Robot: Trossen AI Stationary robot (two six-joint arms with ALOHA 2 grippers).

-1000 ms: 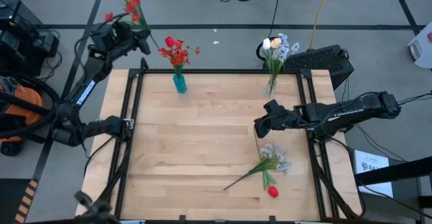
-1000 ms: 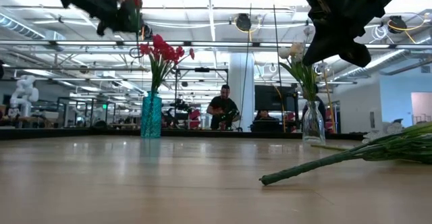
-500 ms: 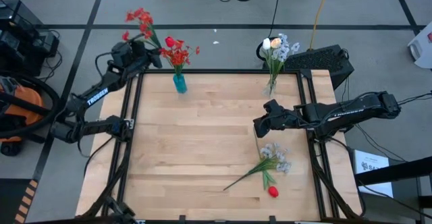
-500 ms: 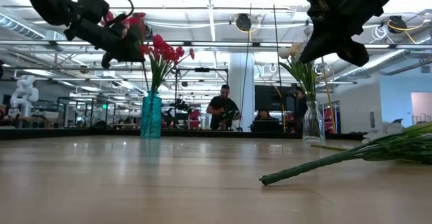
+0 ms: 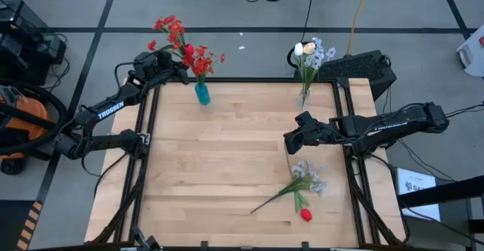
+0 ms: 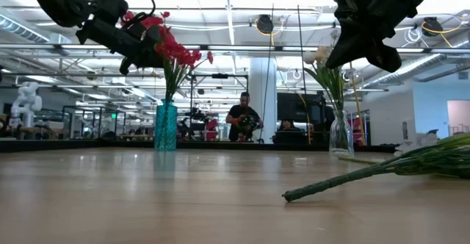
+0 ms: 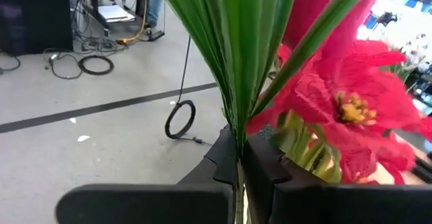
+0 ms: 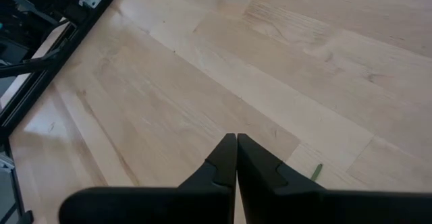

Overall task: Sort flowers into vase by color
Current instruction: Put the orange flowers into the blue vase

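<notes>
The left claw [image 5: 178, 68], clamped on a red clustered flower stem [image 5: 169, 32], has swung toward the teal glass vase [image 5: 201, 93] at the tabletop's far edge; insertion looks next.

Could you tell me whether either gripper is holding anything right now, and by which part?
The left gripper is shut on the red flower spray, pinching its green stem just below the leaves. The right gripper is shut and holds nothing.

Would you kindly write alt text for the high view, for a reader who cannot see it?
From above, the left claw, shut on a red flower stem, reaches toward the teal vase of red flowers. The right claw, shut and empty, hovers over the wooden table near loose flowers; a clear vase holds pale ones.
</notes>
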